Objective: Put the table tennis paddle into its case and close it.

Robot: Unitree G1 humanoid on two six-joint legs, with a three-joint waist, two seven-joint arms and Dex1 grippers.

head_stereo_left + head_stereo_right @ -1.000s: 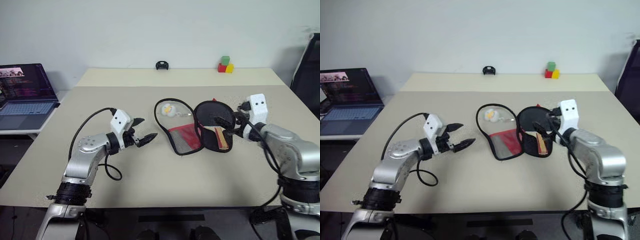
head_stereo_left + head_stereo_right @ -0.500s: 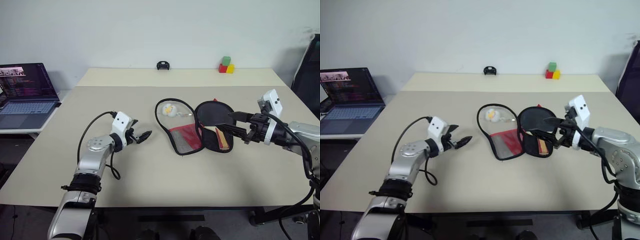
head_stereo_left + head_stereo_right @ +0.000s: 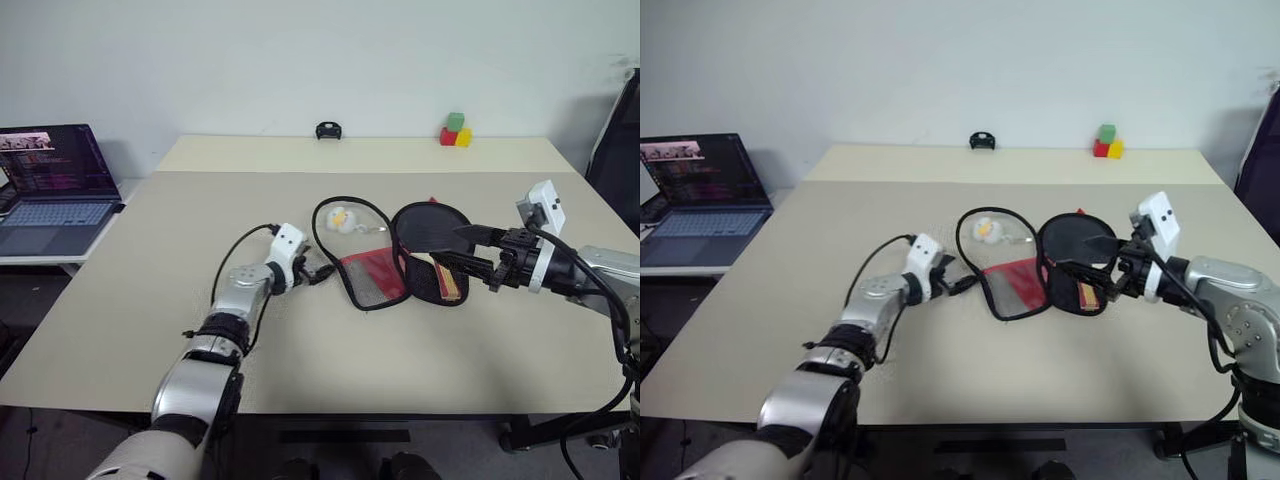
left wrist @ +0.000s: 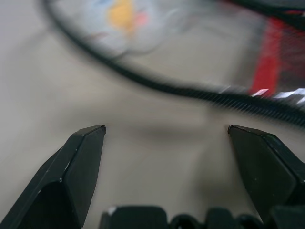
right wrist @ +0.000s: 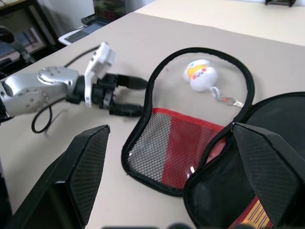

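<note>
The case (image 3: 385, 250) lies flopped open in the middle of the frame, like a clamshell. Its left flap has the mesh and red panel, with a little white plush charm (image 3: 338, 218) lying under it. The right half holds the paddle (image 3: 432, 245): black face up top, wooden handle poking toward the bottom edge. So the paddle looks pretty much in already, and what's left is folding the flap over and zipping.

The left gripper (image 3: 958, 277) is down low at the left rim of the open flap, fingers spread apart with nothing between them. In the wrist view the zip edge runs right across just ahead of the tips. The right gripper (image 3: 462, 249) hovers at the right side of the frame, over the paddle half, also wide open and empty.

What could go sideways, I reckon: that flap is floppy fabric, so a pinch at the rim might push the whole case along the table (image 3: 300, 370) instead of lifting it. The charm could also snag the zip.
</note>
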